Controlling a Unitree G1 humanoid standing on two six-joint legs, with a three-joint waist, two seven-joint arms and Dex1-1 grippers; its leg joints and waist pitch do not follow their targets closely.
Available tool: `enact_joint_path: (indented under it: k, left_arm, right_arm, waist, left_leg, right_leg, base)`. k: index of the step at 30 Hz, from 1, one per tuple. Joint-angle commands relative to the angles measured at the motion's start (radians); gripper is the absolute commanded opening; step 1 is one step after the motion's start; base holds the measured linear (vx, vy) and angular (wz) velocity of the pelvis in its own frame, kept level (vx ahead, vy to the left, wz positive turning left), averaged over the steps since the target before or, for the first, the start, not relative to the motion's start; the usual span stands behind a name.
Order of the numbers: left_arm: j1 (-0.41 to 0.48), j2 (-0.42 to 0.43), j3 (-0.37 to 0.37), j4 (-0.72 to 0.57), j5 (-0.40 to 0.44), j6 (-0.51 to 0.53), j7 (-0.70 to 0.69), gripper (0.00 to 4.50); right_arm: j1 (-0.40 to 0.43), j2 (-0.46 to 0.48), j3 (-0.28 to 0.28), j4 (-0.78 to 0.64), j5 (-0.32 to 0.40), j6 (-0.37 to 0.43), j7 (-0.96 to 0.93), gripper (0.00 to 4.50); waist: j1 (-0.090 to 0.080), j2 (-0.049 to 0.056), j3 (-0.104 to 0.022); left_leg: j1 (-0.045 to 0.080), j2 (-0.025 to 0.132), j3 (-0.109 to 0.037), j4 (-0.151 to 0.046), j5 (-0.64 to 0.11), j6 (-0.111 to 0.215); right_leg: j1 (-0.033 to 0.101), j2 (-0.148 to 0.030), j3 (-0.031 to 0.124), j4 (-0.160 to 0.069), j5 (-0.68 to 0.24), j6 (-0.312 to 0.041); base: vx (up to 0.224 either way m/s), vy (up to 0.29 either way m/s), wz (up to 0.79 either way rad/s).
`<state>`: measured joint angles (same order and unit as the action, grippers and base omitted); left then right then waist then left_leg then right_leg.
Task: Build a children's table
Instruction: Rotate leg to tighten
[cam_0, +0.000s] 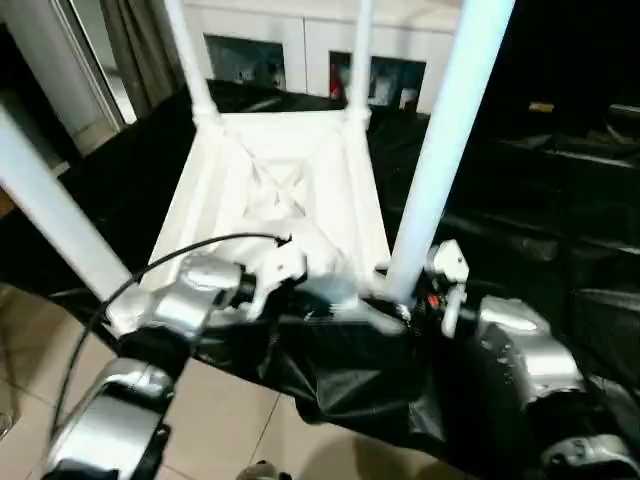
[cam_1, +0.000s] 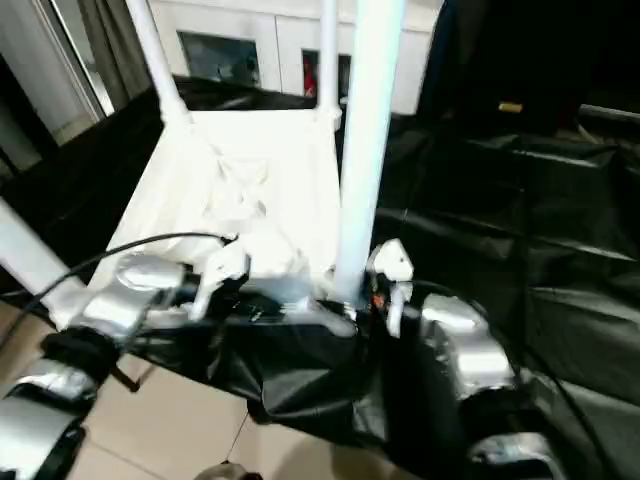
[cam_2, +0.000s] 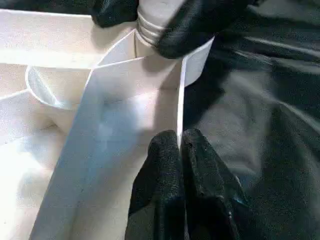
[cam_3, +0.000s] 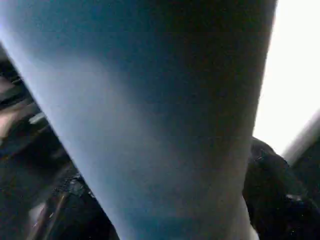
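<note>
Your left gripper (cam_2: 179, 150) pinches the upturned table top (cam_0: 290, 190) by its rim on the black-draped counter (cam_0: 560, 210); your right fingers (cam_2: 185, 30) clasp the near-right leg (cam_0: 440, 140) at its threaded base. Tilt it, and it cross-threads.

You find no text, label, brand, number or sign that can be read in any of these views. The items behind the glass doors of the far cabinet (cam_0: 330, 60) are too blurred for you to make out any lettering.
</note>
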<state>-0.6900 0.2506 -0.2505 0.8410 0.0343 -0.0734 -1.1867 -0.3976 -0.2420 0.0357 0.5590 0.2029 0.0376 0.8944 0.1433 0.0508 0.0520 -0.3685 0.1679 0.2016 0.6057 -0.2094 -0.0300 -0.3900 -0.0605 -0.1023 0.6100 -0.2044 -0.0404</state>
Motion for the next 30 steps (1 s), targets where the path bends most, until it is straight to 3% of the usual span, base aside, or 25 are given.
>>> enact_joint_path:
  k: [1, 2, 3, 7, 10, 13, 14, 15, 17, 19, 22, 27, 30]
  left_arm:
    - [-0.034, -0.038, 0.024, 0.046, 0.024, 0.027, 0.173, 0.00]
    - [-0.034, -0.038, 0.024, 0.046, 0.024, 0.027, 0.173, 0.00]
    - [-0.046, -0.052, 0.028, 0.061, 0.030, 0.030, 0.219, 0.00]
    - [-0.084, -0.128, 0.033, 0.101, 0.051, 0.054, 0.378, 0.00]
    - [-0.090, -0.164, 0.028, 0.105, 0.053, 0.062, 0.395, 0.00]
    - [-0.089, -0.182, 0.018, 0.110, 0.057, 0.055, 0.390, 0.00]
    - [-0.088, -0.182, 0.018, 0.109, 0.056, 0.053, 0.383, 0.00]
    - [-0.088, -0.180, 0.017, 0.108, 0.056, 0.052, 0.375, 0.00]
    - [-0.086, -0.171, 0.013, 0.108, 0.057, 0.042, 0.359, 0.00]
    - [-0.076, -0.146, 0.008, 0.094, 0.044, 0.029, 0.287, 0.00]
    - [-0.063, -0.114, 0.007, 0.074, 0.034, 0.012, 0.215, 0.00]
    - [-0.037, -0.039, 0.002, 0.036, 0.002, -0.007, 0.038, 0.00]
    - [-0.021, -0.001, -0.006, 0.014, -0.011, -0.011, -0.048, 0.00]
  right_arm:
    - [0.010, 0.043, 0.020, 0.047, -0.049, 0.027, -0.115, 2.73]
    - [0.010, 0.043, 0.020, 0.047, -0.049, 0.027, -0.115, 2.73]
    - [0.006, 0.062, 0.013, 0.057, -0.054, 0.033, -0.162, 2.73]
    - [-0.025, 0.152, -0.010, 0.115, -0.095, 0.050, -0.413, 2.72]
    - [-0.047, 0.186, 0.011, 0.153, -0.135, 0.028, -0.487, 2.72]
    - [-0.059, 0.213, 0.028, 0.163, -0.143, -0.011, -0.469, 2.72]
    - [-0.063, 0.210, 0.042, 0.163, -0.152, -0.026, -0.455, 3.26]
    - [-0.066, 0.208, 0.041, 0.161, -0.146, -0.035, -0.438, 3.39]
    - [-0.070, 0.207, 0.031, 0.152, -0.124, -0.037, -0.408, 3.42]
    - [-0.069, 0.182, 0.040, 0.126, -0.104, -0.048, -0.328, 3.75]
    - [-0.061, 0.140, 0.059, 0.098, -0.086, -0.051, -0.215, 3.75]
    - [-0.040, 0.042, 0.074, 0.041, -0.039, -0.039, 0.002, 3.75]
    - [-0.024, -0.002, 0.083, 0.008, -0.018, -0.017, 0.122, 3.75]
  waist:
    - [-0.008, -0.008, -0.040]
    - [-0.011, -0.008, -0.037]
    - [-0.012, -0.011, -0.036]
    - [-0.016, -0.011, -0.040]
    - [-0.018, -0.011, -0.043]
    - [-0.019, -0.011, -0.046]
    - [-0.018, -0.012, -0.047]
    - [-0.019, -0.012, -0.049]
    - [-0.019, -0.014, -0.050]
    - [-0.018, -0.011, -0.049]
    - [-0.022, -0.011, -0.050]
    - [-0.021, -0.010, -0.066]
    - [-0.019, -0.014, -0.074]
  left_leg:
    - [0.022, 0.087, -0.048, -0.085, -0.215, 0.039]
    - [0.034, 0.086, -0.049, -0.088, -0.261, 0.021]
    - [0.037, 0.084, -0.051, -0.091, -0.272, 0.014]
    - [0.036, 0.086, -0.054, -0.100, -0.239, 0.010]
    - [0.030, 0.087, -0.054, -0.100, -0.213, 0.013]
    - [0.027, 0.086, -0.051, -0.098, -0.201, 0.025]
    - [0.025, 0.086, -0.050, -0.097, -0.188, 0.033]
    - [0.025, 0.087, -0.050, -0.095, -0.179, 0.038]
    - [0.022, 0.087, -0.048, -0.095, -0.166, 0.048]
    - [0.020, 0.087, -0.049, -0.095, -0.169, 0.056]
    - [0.016, 0.087, -0.049, -0.094, -0.167, 0.066]
    - [0.008, 0.090, -0.046, -0.079, -0.070, 0.115]
    - [-0.001, 0.086, -0.045, -0.063, 0.010, 0.183]
  right_leg:
    - [0.036, -0.129, 0.072, -0.109, -0.383, -0.147]
    - [0.032, -0.129, 0.073, -0.120, -0.465, -0.127]
    - [0.034, -0.132, 0.074, -0.125, -0.503, -0.111]
    - [0.038, -0.134, 0.077, -0.125, -0.462, -0.103]
    - [0.042, -0.135, 0.078, -0.118, -0.403, -0.120]
    - [0.044, -0.135, 0.080, -0.111, -0.343, -0.136]
    - [0.047, -0.135, 0.080, -0.108, -0.318, -0.141]
    - [0.047, -0.135, 0.081, -0.105, -0.292, -0.149]
    - [0.050, -0.133, 0.079, -0.101, -0.259, -0.158]
    - [0.052, -0.134, 0.078, -0.100, -0.260, -0.160]
    - [0.055, -0.131, 0.076, -0.097, -0.244, -0.165]
    - [0.059, -0.127, 0.072, -0.067, -0.047, -0.204]
    - [0.057, -0.126, 0.067, -0.045, 0.126, -0.234]
  base:
    - [0.000, 0.000, 0.00]
    - [0.000, 0.000, 0.00]
    - [0.000, 0.000, 0.00]
    - [0.000, 0.000, 0.00]
    - [0.000, 0.000, 0.00]
    - [0.000, 0.000, 0.00]
    - [0.000, 0.000, 0.00]
    - [0.000, 0.000, 0.00]
    - [0.000, 0.000, 0.00]
    - [0.000, 0.000, 0.00]
    - [0.000, 0.000, 0.00]
    - [0.000, 0.000, 0.00]
    - [0.000, 0.000, 0.00]
